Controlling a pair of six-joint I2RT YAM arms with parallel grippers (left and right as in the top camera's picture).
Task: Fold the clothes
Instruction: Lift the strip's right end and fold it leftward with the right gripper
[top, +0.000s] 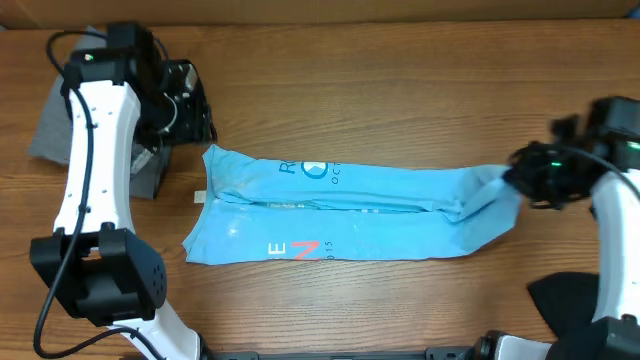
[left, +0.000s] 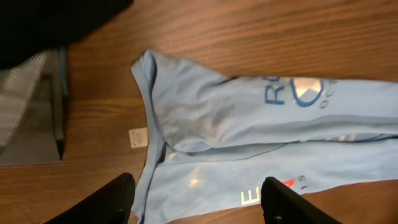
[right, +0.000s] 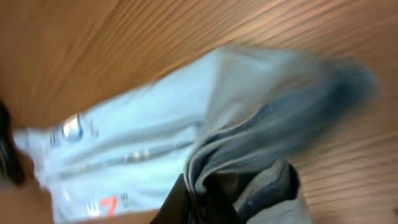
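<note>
The clothes in play are a light blue T-shirt (top: 340, 205), folded lengthwise into a long strip across the middle of the table, with white and red lettering showing. My right gripper (top: 530, 178) is at its right end, shut on a bunched, lifted fold of blue fabric (right: 249, 162); in the right wrist view the gripper (right: 211, 202) is mostly buried in cloth. My left gripper (top: 190, 115) hovers off the shirt's upper left corner. Its fingers (left: 118, 199) stand wide apart with nothing between them, above the shirt's left end (left: 205, 118).
A grey box or bin stands at the far left under the left arm. A black garment (top: 565, 300) lies at the front right. A small white tag (left: 138, 137) sticks out at the shirt's left edge.
</note>
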